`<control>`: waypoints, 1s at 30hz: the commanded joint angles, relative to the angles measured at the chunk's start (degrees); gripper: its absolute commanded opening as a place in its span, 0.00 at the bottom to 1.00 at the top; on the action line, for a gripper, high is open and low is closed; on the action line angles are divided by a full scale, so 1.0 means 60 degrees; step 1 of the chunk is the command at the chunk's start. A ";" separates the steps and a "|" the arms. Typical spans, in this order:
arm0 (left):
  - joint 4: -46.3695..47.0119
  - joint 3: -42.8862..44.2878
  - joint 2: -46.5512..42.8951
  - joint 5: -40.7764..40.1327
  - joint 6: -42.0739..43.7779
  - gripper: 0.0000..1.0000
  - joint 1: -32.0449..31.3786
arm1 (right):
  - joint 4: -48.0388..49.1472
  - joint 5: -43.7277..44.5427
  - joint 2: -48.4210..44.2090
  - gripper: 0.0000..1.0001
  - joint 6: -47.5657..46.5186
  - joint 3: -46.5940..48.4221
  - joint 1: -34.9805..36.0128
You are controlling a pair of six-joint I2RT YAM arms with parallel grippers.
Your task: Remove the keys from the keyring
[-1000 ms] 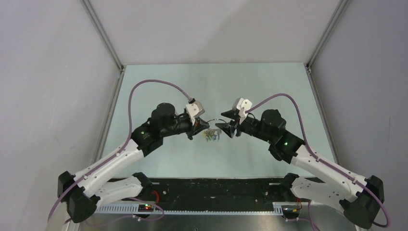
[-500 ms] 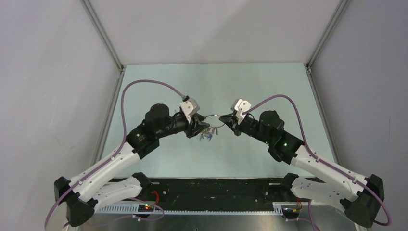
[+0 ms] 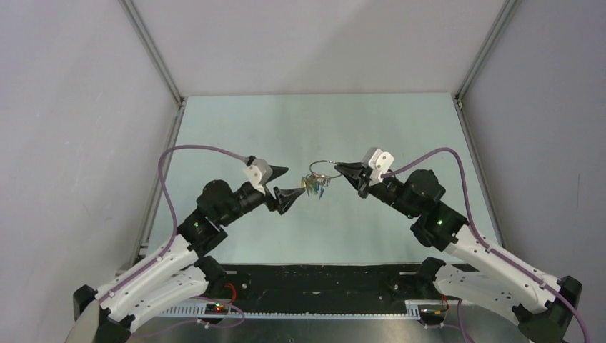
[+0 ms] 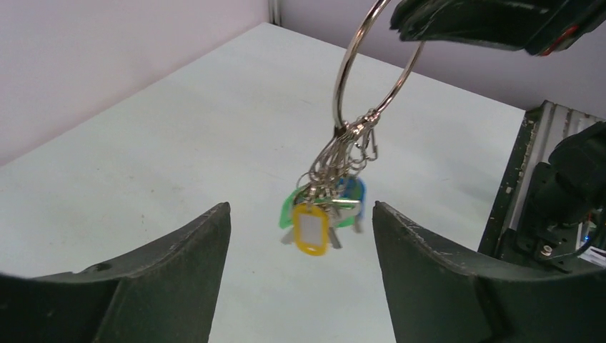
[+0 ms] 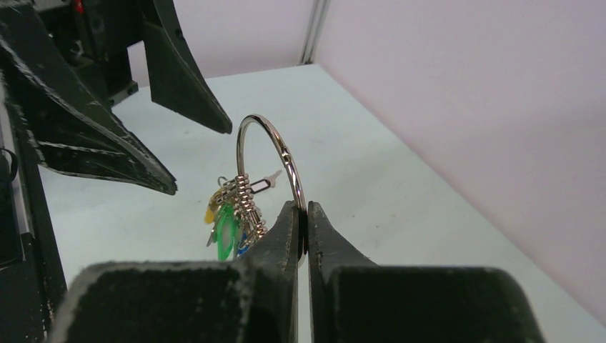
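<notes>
The keyring is a thin silver ring that hangs in the air above the table. My right gripper is shut on its rim, and the wire sits pinched between the fingertips in the right wrist view, keyring, right gripper. The keys dangle in a bunch from the ring's low side, with yellow, green and blue heads, keys. My left gripper is open just left of the bunch and touches nothing; the keys hang ahead of its fingers, left gripper.
The pale green table lies under both arms, with grey walls on three sides. A black rail runs along the near edge by the arm bases.
My left gripper has opened, let go of the ring and drawn back to the left. My right gripper has shut on the ring and carried it up and slightly right.
</notes>
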 commanded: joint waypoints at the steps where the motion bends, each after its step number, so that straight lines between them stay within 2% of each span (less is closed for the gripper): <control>1: 0.1070 -0.0184 -0.0058 -0.0106 -0.0095 0.74 0.0037 | 0.0675 -0.0307 -0.0501 0.00 -0.0231 0.0399 -0.0062; 5: 0.1558 -0.0504 0.0276 0.0411 0.0050 0.60 0.0040 | 0.0432 -0.0392 -0.0713 0.00 -0.0160 0.0399 -0.0092; 7: 0.1843 -0.0636 0.0460 0.0705 0.0102 0.56 0.0037 | 0.0360 -0.0461 -0.0765 0.00 -0.0119 0.0399 -0.0122; 10: 0.2135 -0.0696 0.0723 0.0860 0.0204 0.56 0.0036 | 0.0298 -0.0560 -0.0815 0.00 -0.0059 0.0399 -0.0137; 14: 0.2192 -0.0613 0.1031 0.1218 0.0274 0.64 0.0027 | 0.0264 -0.0613 -0.0807 0.00 -0.0045 0.0399 -0.0174; 17: 0.2197 -0.0580 0.1326 0.1146 0.0276 0.64 0.0026 | 0.0293 -0.0689 -0.0803 0.00 -0.0010 0.0399 -0.0222; 19: 0.2196 -0.0534 0.1498 0.1147 0.0275 0.59 0.0024 | 0.0317 -0.0751 -0.0789 0.00 0.0019 0.0399 -0.0237; 21: 0.2184 -0.0451 0.1659 0.1250 0.0275 0.48 0.0026 | 0.0316 -0.0768 -0.0784 0.00 0.0050 0.0399 -0.0241; 24: 0.2175 -0.0364 0.1763 0.1260 0.0392 0.25 0.0018 | 0.0250 -0.0650 -0.0767 0.00 0.0075 0.0399 -0.0273; 30: 0.2174 -0.0389 0.1765 0.0988 0.0497 0.11 0.0025 | 0.0046 -0.0469 -0.0767 0.00 0.0214 0.0399 -0.0495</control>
